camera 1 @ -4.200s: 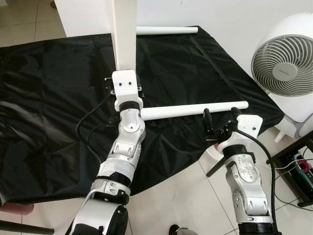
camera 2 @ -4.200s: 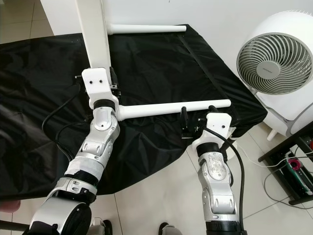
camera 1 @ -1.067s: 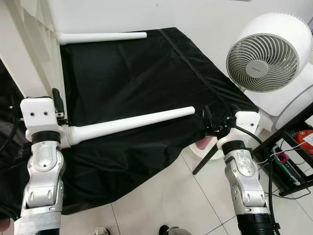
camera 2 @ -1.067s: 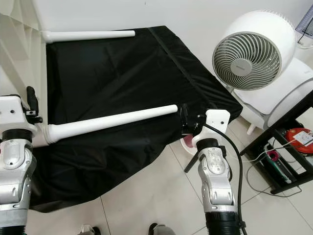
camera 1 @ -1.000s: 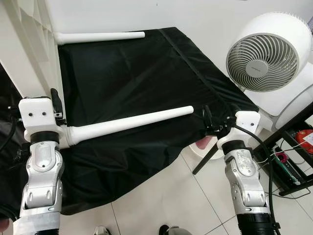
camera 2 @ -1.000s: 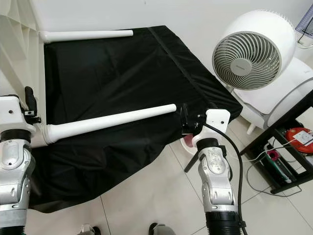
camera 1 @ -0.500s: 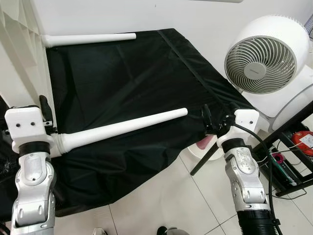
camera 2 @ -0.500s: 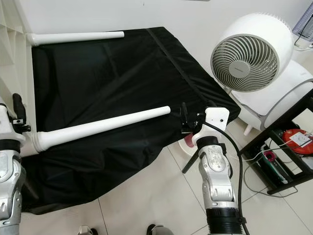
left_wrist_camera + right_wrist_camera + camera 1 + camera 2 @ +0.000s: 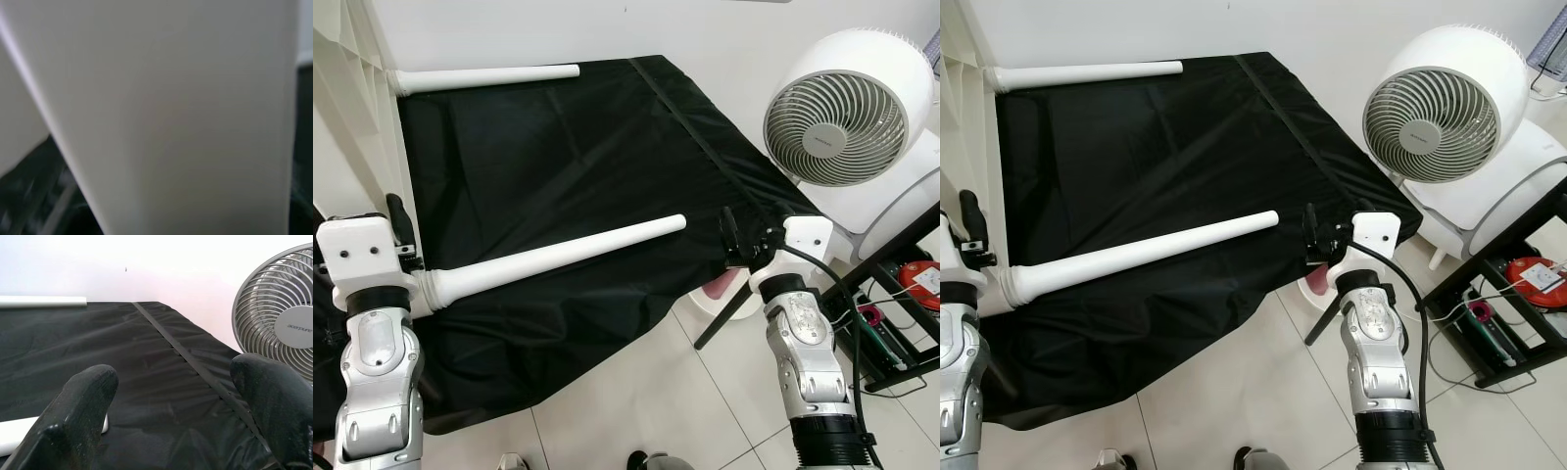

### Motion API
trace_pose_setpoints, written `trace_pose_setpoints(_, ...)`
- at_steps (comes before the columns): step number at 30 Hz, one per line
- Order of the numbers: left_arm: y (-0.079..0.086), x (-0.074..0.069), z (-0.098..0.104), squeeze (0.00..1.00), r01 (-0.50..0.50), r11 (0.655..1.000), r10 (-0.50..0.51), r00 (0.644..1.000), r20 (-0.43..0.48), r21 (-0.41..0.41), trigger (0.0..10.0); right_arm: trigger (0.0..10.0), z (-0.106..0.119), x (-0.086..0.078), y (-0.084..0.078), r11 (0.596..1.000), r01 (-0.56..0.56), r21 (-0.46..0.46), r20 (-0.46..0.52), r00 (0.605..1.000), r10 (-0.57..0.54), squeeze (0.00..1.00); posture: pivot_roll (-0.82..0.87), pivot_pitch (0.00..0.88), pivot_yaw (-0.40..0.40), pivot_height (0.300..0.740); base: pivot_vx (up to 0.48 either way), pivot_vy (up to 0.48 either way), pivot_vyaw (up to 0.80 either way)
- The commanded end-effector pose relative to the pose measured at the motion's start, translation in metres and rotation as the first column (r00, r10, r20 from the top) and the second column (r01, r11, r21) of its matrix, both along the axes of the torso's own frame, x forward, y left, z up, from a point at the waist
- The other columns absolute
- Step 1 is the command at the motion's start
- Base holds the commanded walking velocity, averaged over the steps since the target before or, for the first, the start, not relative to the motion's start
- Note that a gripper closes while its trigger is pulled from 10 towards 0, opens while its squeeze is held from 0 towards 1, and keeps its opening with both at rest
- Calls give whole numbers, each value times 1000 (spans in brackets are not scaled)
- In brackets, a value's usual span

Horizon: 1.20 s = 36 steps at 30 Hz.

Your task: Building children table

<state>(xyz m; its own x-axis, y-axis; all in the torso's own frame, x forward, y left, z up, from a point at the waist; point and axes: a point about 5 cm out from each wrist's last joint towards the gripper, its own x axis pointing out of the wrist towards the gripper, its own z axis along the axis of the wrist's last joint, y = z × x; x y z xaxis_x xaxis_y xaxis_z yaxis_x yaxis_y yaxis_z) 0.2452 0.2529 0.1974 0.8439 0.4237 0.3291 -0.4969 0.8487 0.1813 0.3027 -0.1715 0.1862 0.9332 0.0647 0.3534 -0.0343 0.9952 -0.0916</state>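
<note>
Judged roughly half done: two legs (image 9: 553, 257) seated in white table (image 9: 352, 108); right gripper (image 9: 751, 233), fingers spread, empty at four o'clock; left gripper (image 9: 396, 230) fingers' state untellable.

Probably a room at home: pale tiled floor (image 9: 646, 392), white fan (image 9: 847, 127), black sheet (image 9: 558, 166) spread out.

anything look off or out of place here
Nothing looks damaged or spilled. The black cloth is wrinkled and hangs over its edge. The near table leg lies slanted; the far table leg lies along the wall.
</note>
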Motion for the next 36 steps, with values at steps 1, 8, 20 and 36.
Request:
trace_pose_setpoints(1,16,-7,-12,1000,-117,993,116,992,-45,-27,10000,10000,0,0,-6,1000,13,8,3,1000,-13,0,5,138,-70,740,0,0,0)
trace_pose_setpoints(8,13,-8,-12,1000,-97,995,95,994,-50,-38,10000,10000,-2,-1,-8,1000,15,3,0,1000,-15,0,13,135,-69,740,0,0,0)
trace_pose_setpoints(20,4,-9,-9,965,-46,997,44,999,-26,-56,10000,10000,-5,2,-4,1000,-3,2,-8,1000,3,0,30,133,-74,740,0,0,0)
trace_pose_setpoints(36,-17,-15,-9,0,181,980,-184,983,-27,-77,10000,10000,-8,4,-1,1000,-13,8,-14,1000,13,0,64,151,-73,740,0,0,0)
